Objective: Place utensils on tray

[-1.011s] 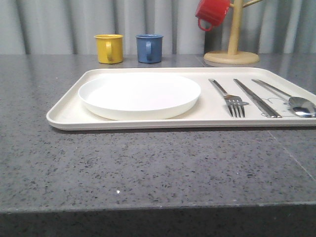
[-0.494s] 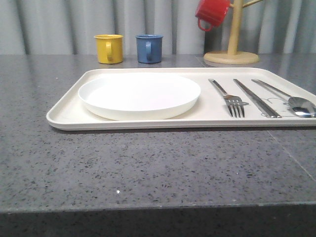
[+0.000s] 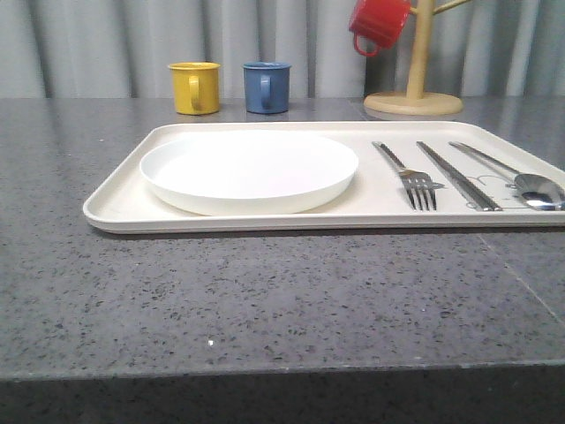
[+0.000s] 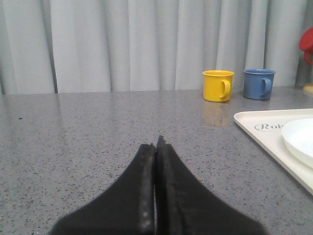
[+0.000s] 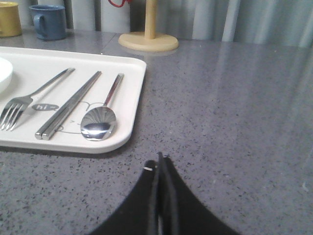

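Both low over table [image 3: 265,300]: left fingers [image 4: 146,196], right fingers [image 5: 166,205] pressed together.

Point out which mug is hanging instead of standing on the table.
The red mug: it hangs on the wooden mug tree; yellow and blue stand on the table.

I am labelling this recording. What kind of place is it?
Probably a staged dining or kitchen counter: a speckled grey stone countertop, a tray set with tableware, a wooden mug tree, and a grey curtain behind.
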Controlling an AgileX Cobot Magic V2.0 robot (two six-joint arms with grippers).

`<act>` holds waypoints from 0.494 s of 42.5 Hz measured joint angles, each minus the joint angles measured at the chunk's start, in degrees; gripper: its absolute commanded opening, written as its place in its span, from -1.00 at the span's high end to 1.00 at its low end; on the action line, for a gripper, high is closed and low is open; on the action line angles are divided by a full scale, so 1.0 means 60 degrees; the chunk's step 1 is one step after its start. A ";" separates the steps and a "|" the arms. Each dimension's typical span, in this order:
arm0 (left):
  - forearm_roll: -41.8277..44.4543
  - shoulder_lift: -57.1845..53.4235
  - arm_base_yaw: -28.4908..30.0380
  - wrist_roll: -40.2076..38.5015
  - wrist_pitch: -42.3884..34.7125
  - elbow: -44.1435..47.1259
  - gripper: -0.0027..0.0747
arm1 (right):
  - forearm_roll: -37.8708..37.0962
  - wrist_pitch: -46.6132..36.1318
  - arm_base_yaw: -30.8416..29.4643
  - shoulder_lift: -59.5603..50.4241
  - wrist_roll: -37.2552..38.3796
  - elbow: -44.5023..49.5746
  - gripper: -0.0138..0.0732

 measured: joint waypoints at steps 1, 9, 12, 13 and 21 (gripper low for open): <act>0.0000 0.0000 0.0000 0.0000 0.0000 0.0000 0.98 | 0.0000 -0.0057 0.0000 -0.0017 0.0000 0.0008 0.84; 0.0000 0.0000 0.0000 0.0000 0.0000 0.0000 0.98 | 0.0000 -0.0319 -0.0016 -0.0016 0.0000 0.0008 0.84; 0.0000 0.0000 0.0000 0.0000 0.0000 0.0000 0.98 | 0.0000 -0.0344 -0.0016 -0.0016 0.0000 0.0008 0.84; 0.0000 0.0000 0.0000 0.0000 0.0000 0.0000 0.98 | 0.0000 -0.0351 -0.0016 -0.0016 0.0000 0.0008 0.84; 0.0000 0.0000 0.0000 0.0000 0.0000 0.0000 0.98 | -0.0146 -0.0491 -0.0016 -0.0016 0.0500 0.0008 0.84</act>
